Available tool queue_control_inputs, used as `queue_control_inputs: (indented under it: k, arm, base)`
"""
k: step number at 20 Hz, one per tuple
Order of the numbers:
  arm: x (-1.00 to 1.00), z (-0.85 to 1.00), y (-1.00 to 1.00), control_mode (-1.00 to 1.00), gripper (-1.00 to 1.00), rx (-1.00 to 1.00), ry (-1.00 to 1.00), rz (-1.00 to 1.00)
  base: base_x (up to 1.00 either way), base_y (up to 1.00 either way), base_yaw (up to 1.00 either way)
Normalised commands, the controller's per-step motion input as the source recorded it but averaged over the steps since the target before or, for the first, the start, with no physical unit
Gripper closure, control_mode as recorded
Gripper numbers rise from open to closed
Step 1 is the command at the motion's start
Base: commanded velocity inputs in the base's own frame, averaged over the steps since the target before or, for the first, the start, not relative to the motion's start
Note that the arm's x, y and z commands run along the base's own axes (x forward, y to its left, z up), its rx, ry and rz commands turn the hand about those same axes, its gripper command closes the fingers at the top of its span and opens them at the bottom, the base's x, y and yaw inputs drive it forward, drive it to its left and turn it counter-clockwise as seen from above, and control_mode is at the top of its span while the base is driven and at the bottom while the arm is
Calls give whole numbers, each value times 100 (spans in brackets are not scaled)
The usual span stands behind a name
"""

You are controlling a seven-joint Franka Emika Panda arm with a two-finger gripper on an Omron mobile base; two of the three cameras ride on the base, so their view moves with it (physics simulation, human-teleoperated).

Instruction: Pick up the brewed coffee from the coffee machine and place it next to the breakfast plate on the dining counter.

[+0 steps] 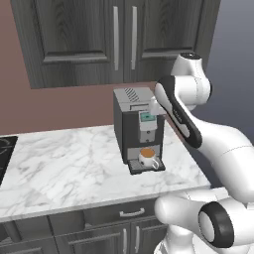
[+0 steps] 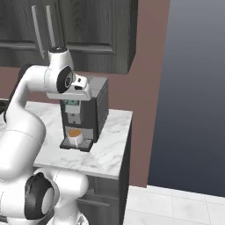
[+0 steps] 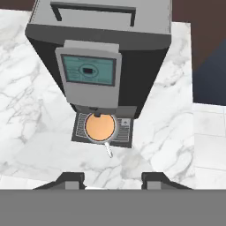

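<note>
hand view: gripper (image 3: 113,178) seemingly half open, empty, above coffee mug (image 3: 100,127).

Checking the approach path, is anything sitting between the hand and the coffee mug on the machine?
Nothing. In the hand view, bare marble counter separates the hand from the mug.
</note>
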Motion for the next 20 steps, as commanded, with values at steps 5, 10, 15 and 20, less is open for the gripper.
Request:
queue_control_inputs:
  k: [5, 10, 15, 20]
  arm:
    - [-38, -36, 6, -100, -100, 0, -11, 5]
    - [-47, -56, 13, -100, -100, 0, -18, 19]
    - [-26, -51, -2, -100, -100, 0, -13, 13]
    - [-6, -45, -11, -100, -100, 1, -8, 4]
  base:
    - [0, 0, 0]
    - [0, 0, 0]
    - [0, 0, 0]
    - [0, 0, 0]
